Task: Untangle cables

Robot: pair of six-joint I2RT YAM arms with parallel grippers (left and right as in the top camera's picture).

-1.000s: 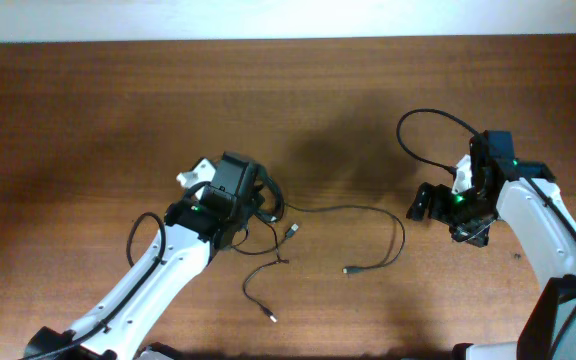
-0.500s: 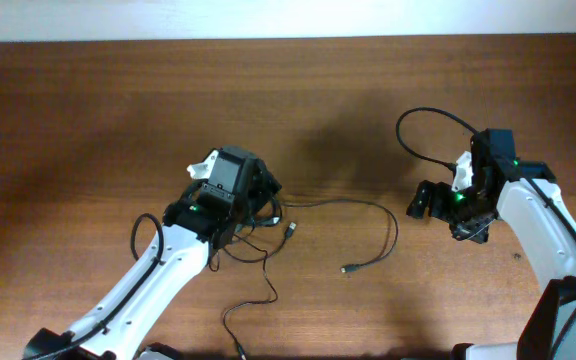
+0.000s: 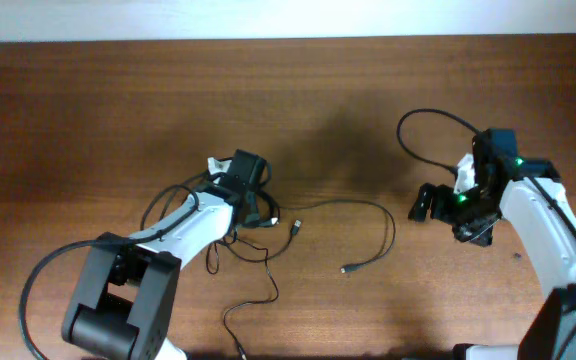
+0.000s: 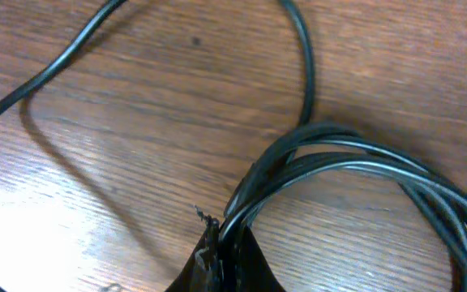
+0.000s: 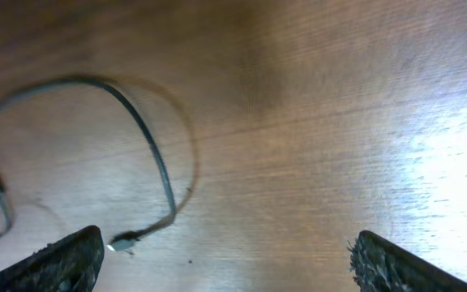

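- L side: we see the left gripper (image 4: 217, 253) with fingers pressed together, pinching a bunch of looped strands of the cables (image 4: 270, 180) low over the wooden table (image 3: 88, 110)
- From overhead, that bunch sits just right of the left wrist, a bit left of the table's centre
- One cord runs right from the bunch, curls round and bends back toward the middle; its plug (image 3: 346, 269) lies on bare wood
- Another strand trails toward the near edge and leaves the pic at the bottom; a second plug (image 3: 296, 228) lies just beside the bunch
- R side: the right gripper (image 5: 227, 243) has its fingers spread wide, only bare wood btwn them, well apart from the bunch
- Its wrist cam shows us the curled cord and plug end at lower left
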